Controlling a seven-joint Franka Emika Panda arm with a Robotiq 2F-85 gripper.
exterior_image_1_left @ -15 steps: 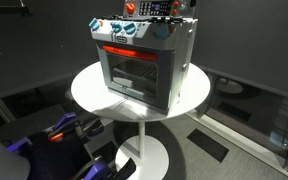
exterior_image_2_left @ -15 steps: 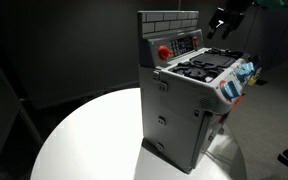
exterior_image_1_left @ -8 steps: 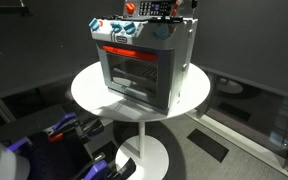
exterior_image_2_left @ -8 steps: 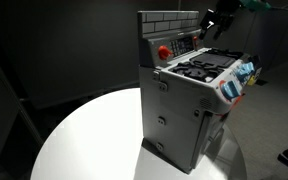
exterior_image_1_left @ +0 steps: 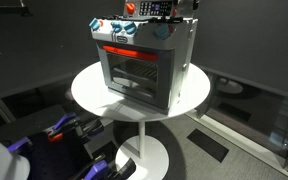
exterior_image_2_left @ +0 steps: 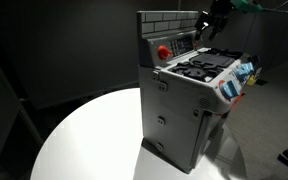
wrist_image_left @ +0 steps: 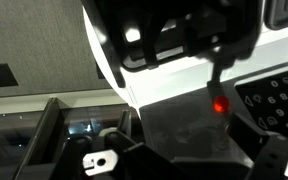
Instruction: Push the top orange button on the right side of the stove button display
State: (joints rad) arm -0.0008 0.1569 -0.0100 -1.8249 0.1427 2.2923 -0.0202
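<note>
Dark room; white bench (exterior_image_1_left: 84,88) carries stove (exterior_image_1_left: 144,65). Claw (exterior_image_2_left: 207,21) at display (exterior_image_2_left: 180,44), grip state indiscernible. Press judged unfinished.

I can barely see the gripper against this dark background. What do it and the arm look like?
The gripper is black and blocky. In the wrist view it is a dark, blurred mass with a slim black finger. In an exterior view a teal-green part sits behind it at the top edge. The rest of the arm is out of frame; a thin cable is visible, but no markings are discernible.
</note>
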